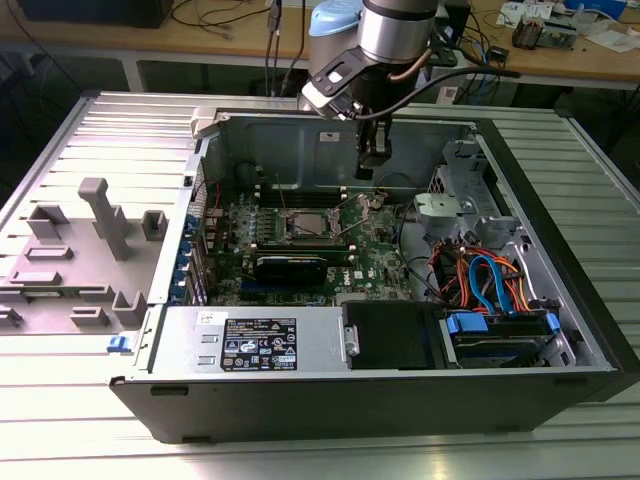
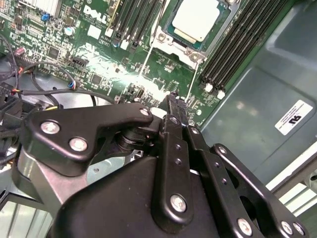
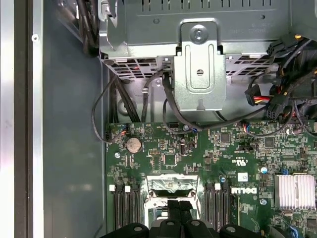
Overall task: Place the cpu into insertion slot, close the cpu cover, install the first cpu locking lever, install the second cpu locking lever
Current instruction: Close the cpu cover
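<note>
Gripper (image 1: 372,168) hung low inside the open case (image 1: 280,140), just above the board (image 1: 380,255) and near the case's far wall. Its black, matte link arms, studded with bright screw heads, narrowed to tips that looked pressed together in the second wrist view. I saw nothing held between them.

The cpu (image 2: 195,19) was not in its grasp. It lay flat in the slot (image 1: 287,228), a small square chip with rounded corners and a dull silvery-grey metal top. From the gripper, the slot lay toward the exterior view's left and a little lower, near but not touching. In the second wrist view the cpu sat straight out beyond the gripper's tips, apart from them.

A thin cover (image 2: 174,46) of stamped silver metal framed the chip. I could not tell whether it lay fully down. Two bright wire levers (image 2: 143,62), thin as pins, ran from the slot's sides back toward the gripper, so their long axis pointed nearly at its tips. The nearer ends of those wires seemed the closest task parts to the gripper. Whether either was latched, I could not tell.

Long black memory slots (image 2: 237,42) flanked the slot on both sides, lying parallel to the levers. The board was glossy green, crowded with small parts, with a patch of glare between slot and gripper. The case walls were plain grey sheet metal.
</note>
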Robot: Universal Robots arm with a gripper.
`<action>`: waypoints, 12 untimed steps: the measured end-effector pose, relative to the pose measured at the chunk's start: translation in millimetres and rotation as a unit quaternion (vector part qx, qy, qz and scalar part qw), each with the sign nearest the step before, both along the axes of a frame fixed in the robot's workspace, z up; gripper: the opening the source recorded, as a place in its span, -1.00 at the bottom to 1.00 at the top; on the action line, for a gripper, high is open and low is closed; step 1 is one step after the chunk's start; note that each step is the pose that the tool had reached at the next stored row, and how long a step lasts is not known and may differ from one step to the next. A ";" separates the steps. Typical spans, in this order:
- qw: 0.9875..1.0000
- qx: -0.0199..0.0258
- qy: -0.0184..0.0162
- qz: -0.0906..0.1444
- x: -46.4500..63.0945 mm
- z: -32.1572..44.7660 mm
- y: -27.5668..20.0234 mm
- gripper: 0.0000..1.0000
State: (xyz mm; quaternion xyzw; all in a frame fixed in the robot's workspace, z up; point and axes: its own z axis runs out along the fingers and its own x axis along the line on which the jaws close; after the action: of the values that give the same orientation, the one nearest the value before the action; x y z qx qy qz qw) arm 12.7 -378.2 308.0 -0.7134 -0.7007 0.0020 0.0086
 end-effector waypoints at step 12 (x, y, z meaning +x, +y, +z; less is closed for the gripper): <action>1.000 0.000 0.000 0.000 3.1 -0.1 0.0 -0.79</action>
State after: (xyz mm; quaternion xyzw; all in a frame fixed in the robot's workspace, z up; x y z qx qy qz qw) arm 15.7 -378.2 308.0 -0.7134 -0.7007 0.0020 0.0086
